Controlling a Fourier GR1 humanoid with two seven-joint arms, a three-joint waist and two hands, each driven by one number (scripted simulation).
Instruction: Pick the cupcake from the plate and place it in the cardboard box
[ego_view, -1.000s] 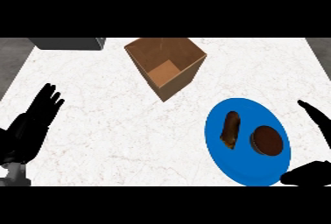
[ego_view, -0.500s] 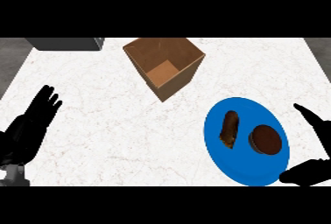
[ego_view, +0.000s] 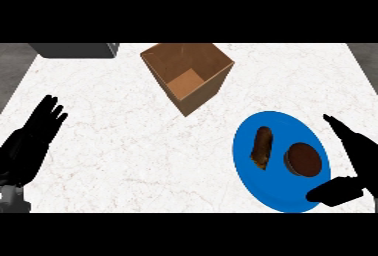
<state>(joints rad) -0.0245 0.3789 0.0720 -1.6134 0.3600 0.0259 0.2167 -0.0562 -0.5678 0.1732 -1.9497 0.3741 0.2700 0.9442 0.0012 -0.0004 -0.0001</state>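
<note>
A blue plate (ego_view: 255, 172) lies on the white marble counter at the lower right. On it sit a round dark brown cupcake (ego_view: 301, 159) and, to its left, a long brown pastry (ego_view: 261, 147). My right hand (ego_view: 359, 155) stands open just right of the cupcake, fingers stretched above the plate's right rim and thumb (ego_view: 334, 191) over the plate's lower edge, apart from the cupcake. An open cardboard box (ego_view: 189, 74) stands at the top centre, empty inside. My left hand (ego_view: 31, 141) rests open at the left edge.
A dark grey block (ego_view: 74, 49) sits at the counter's far left corner. Bare marble (ego_view: 140, 150) stretches between the left hand and the plate.
The right hand has crept leftward toward the cupcake, fingers now over the plate's rim. The left hand, box and plate items stay in place.
</note>
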